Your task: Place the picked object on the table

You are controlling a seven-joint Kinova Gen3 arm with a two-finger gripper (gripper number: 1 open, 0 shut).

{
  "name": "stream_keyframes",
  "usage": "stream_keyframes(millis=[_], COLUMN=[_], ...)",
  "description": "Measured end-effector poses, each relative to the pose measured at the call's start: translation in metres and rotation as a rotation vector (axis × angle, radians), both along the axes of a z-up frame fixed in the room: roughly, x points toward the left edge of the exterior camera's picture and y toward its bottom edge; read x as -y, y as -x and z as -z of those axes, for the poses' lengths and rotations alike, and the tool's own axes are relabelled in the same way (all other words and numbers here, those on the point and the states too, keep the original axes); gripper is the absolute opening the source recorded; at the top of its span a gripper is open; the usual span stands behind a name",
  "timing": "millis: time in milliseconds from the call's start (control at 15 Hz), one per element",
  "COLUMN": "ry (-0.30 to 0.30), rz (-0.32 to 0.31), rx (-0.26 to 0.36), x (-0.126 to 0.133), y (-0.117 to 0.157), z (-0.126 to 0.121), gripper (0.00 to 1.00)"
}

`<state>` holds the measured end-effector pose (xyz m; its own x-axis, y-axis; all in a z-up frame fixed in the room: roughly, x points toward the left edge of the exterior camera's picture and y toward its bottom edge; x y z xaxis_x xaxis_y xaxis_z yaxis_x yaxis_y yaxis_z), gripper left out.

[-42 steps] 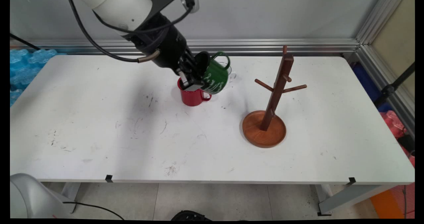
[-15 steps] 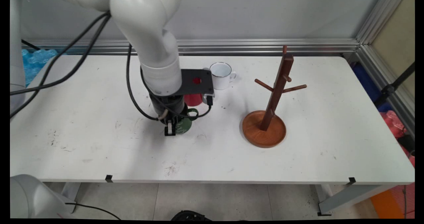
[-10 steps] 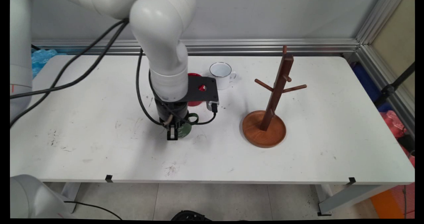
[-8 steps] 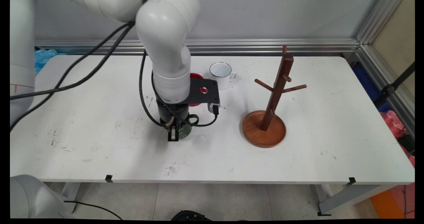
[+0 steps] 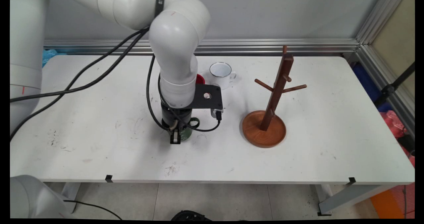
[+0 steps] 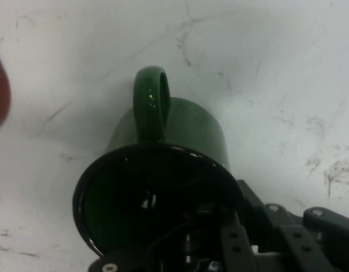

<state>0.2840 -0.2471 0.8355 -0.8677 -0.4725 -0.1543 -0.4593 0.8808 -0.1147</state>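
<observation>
Gripping green mug [image 5: 186, 132] at rim, claw [image 5: 175, 138] is seen clamped on it, mug low over or on worktop [image 5: 99, 144]; contact cannot be told. Red mug [image 5: 200, 79] and white mug [image 5: 221, 75] are seen behind arm, wooden mug tree [image 5: 271, 105] well apart rightward.

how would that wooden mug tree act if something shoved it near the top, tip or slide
The mug tree would probably tip rather than slide: its post is tall and slim, and its top stands far above the base. The round dish base looks wide and solid, so a low push would more likely slide it across the smooth table. It looks rigid.
</observation>
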Motion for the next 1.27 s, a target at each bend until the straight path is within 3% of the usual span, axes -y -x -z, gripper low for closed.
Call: stream_keyframes(millis=[667, 733, 1267], ry=[-0.005, -0.005, -0.002], rz=[0.011, 0.012, 0.023], rx=[0.009, 0.009, -0.002], x=[0.0020, 0.0020, 0.0014], y=[0.0049, 0.0051, 0.0036], z=[0.0093, 0.0096, 0.0094], gripper=[0.00, 1.00, 1.00])
